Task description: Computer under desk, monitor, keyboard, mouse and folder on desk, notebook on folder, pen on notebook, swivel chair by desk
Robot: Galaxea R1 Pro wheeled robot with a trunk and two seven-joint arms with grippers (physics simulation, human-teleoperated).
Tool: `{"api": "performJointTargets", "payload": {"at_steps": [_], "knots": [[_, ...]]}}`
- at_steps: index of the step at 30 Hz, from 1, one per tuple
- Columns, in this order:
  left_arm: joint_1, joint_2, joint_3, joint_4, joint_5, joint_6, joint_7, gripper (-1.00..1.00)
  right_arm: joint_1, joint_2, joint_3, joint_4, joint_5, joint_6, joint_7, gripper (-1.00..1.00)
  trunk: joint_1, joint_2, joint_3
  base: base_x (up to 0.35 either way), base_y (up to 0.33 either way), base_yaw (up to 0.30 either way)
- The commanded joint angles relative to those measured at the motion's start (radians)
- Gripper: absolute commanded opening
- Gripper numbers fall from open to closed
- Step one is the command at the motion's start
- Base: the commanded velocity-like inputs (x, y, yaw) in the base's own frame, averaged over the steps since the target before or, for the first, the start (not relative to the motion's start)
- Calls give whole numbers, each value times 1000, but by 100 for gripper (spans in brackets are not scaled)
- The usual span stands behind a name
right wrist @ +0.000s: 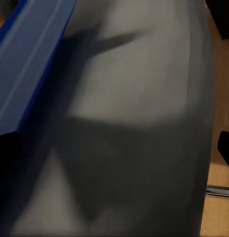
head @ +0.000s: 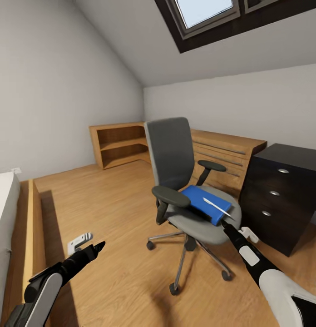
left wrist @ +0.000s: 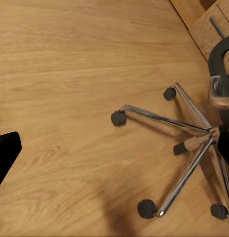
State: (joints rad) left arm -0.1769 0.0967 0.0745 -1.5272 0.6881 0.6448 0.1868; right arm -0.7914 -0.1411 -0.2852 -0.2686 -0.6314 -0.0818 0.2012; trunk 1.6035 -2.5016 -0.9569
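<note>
Head view: the swivel chair stands mid-room on the wooden floor, carrying the blue folder with a pen lying on it. The right gripper reaches the seat's near edge just beside the folder; the left gripper hangs over the floor at near left. Both claws are open. A dark drawer cabinet stands at right.

Left wrist view: the chair's chrome base and casters.

Right wrist view: the folder's edge on the grey seat.
</note>
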Motion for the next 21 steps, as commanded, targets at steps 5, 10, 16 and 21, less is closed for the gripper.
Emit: {"api": "performJointTargets", "payload": {"at_steps": [5, 10, 16, 21], "knots": [[-1, 0, -65, 1, 6, 4, 11, 100, 0, 3, 22, 100, -13, -3, 9, 100, 0, 0, -3, 199, 0, 245], [-1, 0, -112, 24, 5, 3, 11, 100, 0, 2, 21, 101, -13, -3, 9, 100, 0, 0, -3, 293, 0, 59], [-1, 0, -145, 43, 4, 3, 11, 100, 0, 1, 21, 98, -13, -1, 10, 100, 0, 0, -4, -35, 0, 4], [-1, 0, -145, 44, 4, 2, 11, 100, 0, 1, 21, 98, -13, -1, 10, 100, 0, 0, -4, -89, 0, 0]]}}
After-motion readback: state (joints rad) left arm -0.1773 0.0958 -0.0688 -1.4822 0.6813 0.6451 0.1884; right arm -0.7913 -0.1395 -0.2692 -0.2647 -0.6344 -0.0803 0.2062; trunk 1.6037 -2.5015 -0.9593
